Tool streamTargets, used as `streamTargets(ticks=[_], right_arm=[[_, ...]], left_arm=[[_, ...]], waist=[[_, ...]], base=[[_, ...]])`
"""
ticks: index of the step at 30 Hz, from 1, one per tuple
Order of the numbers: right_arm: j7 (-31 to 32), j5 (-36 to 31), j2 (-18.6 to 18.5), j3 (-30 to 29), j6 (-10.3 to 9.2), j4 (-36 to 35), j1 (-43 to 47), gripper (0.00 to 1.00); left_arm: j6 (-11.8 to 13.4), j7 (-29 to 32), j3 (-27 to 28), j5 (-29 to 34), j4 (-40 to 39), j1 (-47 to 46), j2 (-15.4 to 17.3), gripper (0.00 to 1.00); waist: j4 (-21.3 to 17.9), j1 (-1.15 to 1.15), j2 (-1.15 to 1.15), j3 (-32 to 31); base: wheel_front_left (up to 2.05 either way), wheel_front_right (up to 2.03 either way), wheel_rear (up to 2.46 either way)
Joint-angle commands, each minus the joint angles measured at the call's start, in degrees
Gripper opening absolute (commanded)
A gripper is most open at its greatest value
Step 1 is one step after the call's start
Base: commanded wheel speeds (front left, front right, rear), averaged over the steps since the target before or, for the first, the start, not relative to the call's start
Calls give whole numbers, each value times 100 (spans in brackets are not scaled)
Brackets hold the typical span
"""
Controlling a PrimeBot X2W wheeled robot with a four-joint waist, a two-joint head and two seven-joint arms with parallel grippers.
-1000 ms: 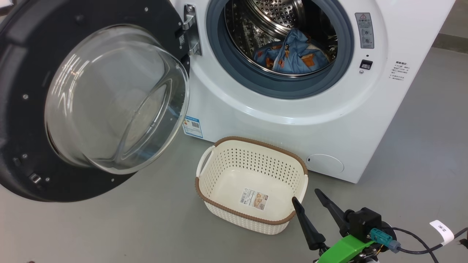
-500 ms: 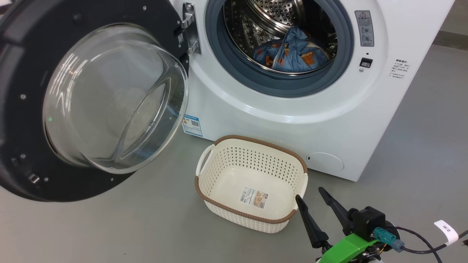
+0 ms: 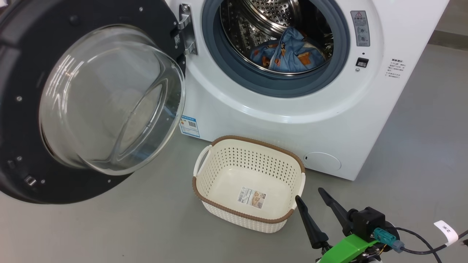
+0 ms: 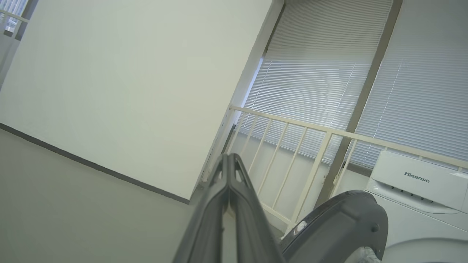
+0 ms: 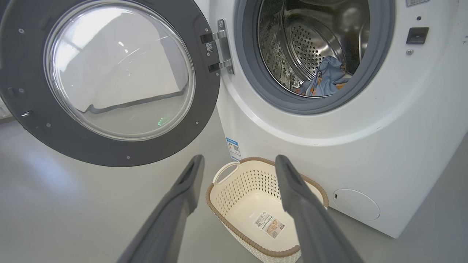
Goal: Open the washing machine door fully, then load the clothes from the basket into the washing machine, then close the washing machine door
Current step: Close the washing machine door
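Clothes lie beyond the wide, empty right gripper; the pinched-together left gripper, beside the washing machine door, is probably positioned to push it.

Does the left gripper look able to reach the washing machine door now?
Probably yes: the left gripper, shut, is close beside the washing machine door, at its outer side, nothing between them.

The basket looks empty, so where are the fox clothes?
In the head view the clothes lie inside the washing machine drum, upper middle, behind the grey gasket, above the basket.
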Motion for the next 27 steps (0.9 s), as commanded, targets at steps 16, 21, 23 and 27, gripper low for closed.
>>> streamTargets(ticks=[16,21,23,27], right_arm=[[-28,-197,43,67,35,-125,-103,100],[5,-298,43,31,35,-120,-150,100],[36,-347,43,15,35,-146,-172,100],[89,-419,43,-1,35,-196,-207,100]], left_arm=[[-29,1304,-151,-1829,2088,-1471,990,0],[-29,1711,-175,-2424,2448,-1676,981,0],[-29,1876,-153,-2634,2596,-1753,978,0],[-29,2145,-155,-2948,2756,-1867,992,0]], waist=[[9,0,0,224],[21,0,0,383],[19,0,0,454],[-13,0,0,583]], base=[[0,0,0],[0,0,0],[0,0,0],[0,0,0]])
